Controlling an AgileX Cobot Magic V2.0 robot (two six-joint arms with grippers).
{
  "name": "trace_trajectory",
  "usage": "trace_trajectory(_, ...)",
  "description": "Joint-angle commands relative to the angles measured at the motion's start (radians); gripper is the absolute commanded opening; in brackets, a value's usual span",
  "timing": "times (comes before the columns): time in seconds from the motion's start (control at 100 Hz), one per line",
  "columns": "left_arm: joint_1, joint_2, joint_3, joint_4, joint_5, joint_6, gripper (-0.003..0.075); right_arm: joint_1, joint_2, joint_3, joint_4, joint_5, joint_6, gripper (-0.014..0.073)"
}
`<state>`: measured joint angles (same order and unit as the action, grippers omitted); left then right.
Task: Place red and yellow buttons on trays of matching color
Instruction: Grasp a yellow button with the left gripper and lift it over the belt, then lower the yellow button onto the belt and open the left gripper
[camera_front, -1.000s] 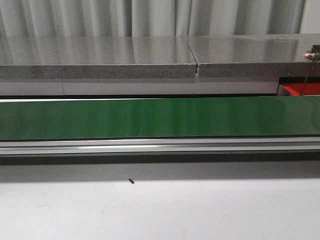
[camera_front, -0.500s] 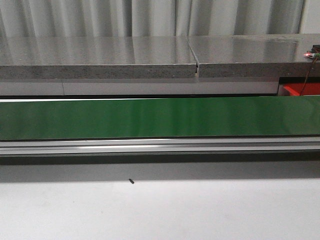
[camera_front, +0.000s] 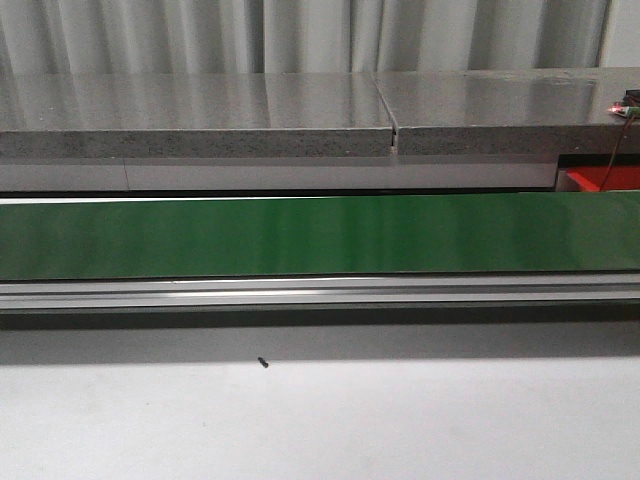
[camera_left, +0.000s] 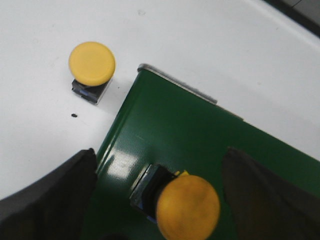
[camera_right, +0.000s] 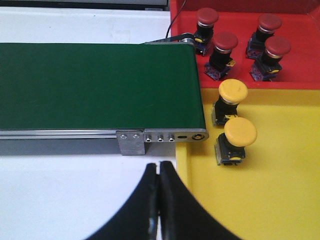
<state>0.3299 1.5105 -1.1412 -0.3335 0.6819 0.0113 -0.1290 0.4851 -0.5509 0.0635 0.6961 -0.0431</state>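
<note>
- Left gripper (camera_left: 165, 200) spread wide around a yellow button (camera_left: 187, 206) near the green belt's (camera_left: 200, 135) corner.
- Right gripper (camera_right: 159, 192) pressed together, empty, beside the yellow tray's (camera_right: 280, 200) edge.

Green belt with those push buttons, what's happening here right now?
A two-arm robot is sorting buttons off a green conveyor belt. The left gripper is open, straddling a yellow button on the belt; another yellow button sits on the white table beside the belt. The right gripper is shut and empty near the belt's other end, where four red buttons sit in the red tray and two yellow buttons in the yellow tray.
</note>
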Motion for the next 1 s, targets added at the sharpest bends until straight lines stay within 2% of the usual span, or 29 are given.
trace_trajectory(0.0, -0.006, -0.06, -0.039, -0.043, -0.049, 0.007, 0.052, 0.003, 0.002, -0.025, 0.005, -0.063, -0.008, -0.0067)
trace_trajectory(0.3, 0.073, -0.042, -0.049, -0.066, -0.075, 0.005, 0.052, 0.003, 0.002, -0.025, 0.005, -0.063, -0.008, -0.0067)
trace_trajectory(0.49, 0.108, 0.035, -0.065, -0.146, -0.101, -0.003, 0.0514, 0.003, 0.002, -0.025, 0.005, -0.063, -0.008, -0.0067)
trace_trajectory(0.76, 0.116, 0.205, -0.132, -0.157, -0.092, -0.209, 0.0514, 0.003, 0.002, -0.025, 0.005, -0.063, -0.008, -0.0067)
trace_trajectory(0.99, 0.116, 0.307, -0.197, -0.159, -0.101, -0.283, 0.0514, 0.003, 0.002, -0.025, 0.005, -0.063, -0.008, -0.0067)
